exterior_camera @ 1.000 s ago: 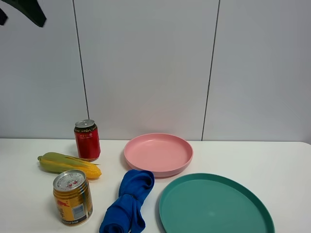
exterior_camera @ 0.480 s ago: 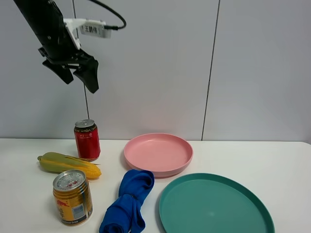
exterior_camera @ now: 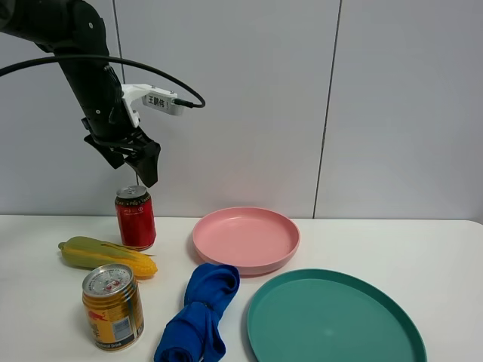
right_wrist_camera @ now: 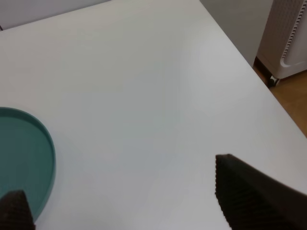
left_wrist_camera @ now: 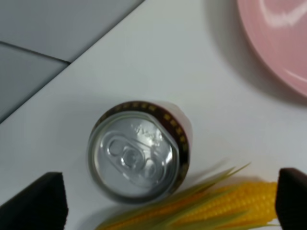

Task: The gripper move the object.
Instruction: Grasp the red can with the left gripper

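Left gripper (exterior_camera: 137, 167) hangs just above the upright red drink can (exterior_camera: 136, 219), fingers spread wide. The can stands near the back-left corner of the counter (exterior_camera: 423, 241), corn cob (exterior_camera: 106, 255) just in front. Right gripper (right_wrist_camera: 134, 206), fingers likewise wide, hovers near the right edge.

The tall can (exterior_camera: 135, 217) stands far left on the table (exterior_camera: 423, 249), with the left gripper (exterior_camera: 138, 170) hanging above it, apart. The corn cob (exterior_camera: 106, 255) lies just in front of it, and the short can (exterior_camera: 113, 305) stands nearer still. The small plate (exterior_camera: 246, 238) sits right of the tall can. The cloth (exterior_camera: 200, 313) lies in front of that plate, between the short can and the large plate (exterior_camera: 332, 320) at near right.
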